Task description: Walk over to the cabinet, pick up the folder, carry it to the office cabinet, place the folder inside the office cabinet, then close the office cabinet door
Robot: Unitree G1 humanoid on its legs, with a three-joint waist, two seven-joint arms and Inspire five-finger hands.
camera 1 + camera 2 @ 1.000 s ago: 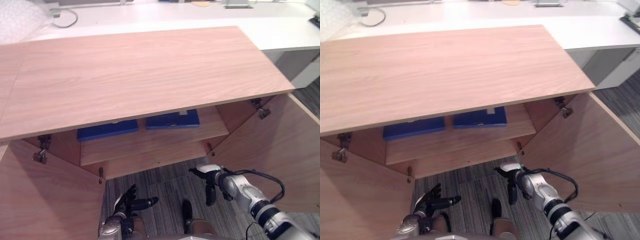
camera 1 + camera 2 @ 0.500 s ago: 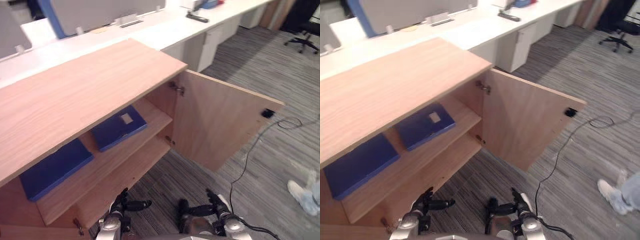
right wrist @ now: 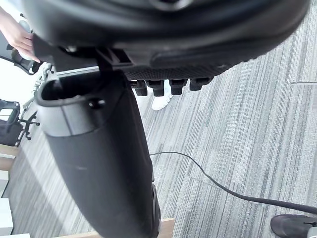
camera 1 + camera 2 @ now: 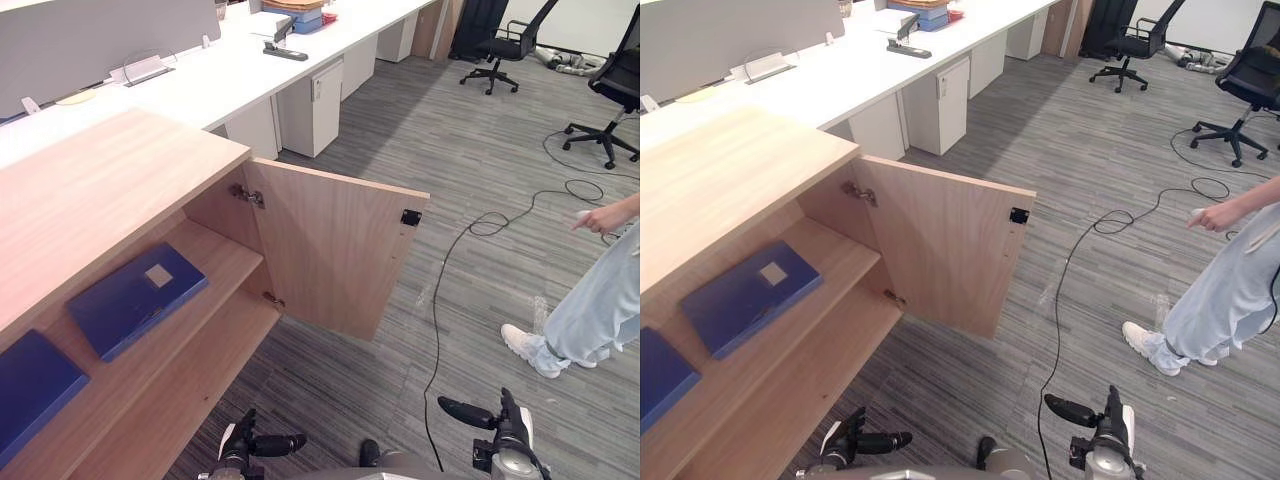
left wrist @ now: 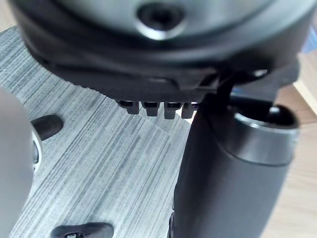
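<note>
Folder [image 4: 135, 298] lies flat by the shelf's [image 4: 225, 255] front edge, looks stiff and light, probably best gripped along that edge; left hand [image 4: 245, 447] and right hand [image 4: 505, 437] hang slack, empty.

Bright, even indoor light; soft, faint shadows

Open cabinet door [image 4: 335, 255] juts out; person [image 4: 590, 300] stands beyond.

Blue folder [image 4: 135, 297] flat on shelf [image 4: 226, 251] — cabinet door [image 4: 335, 255] open.
</note>
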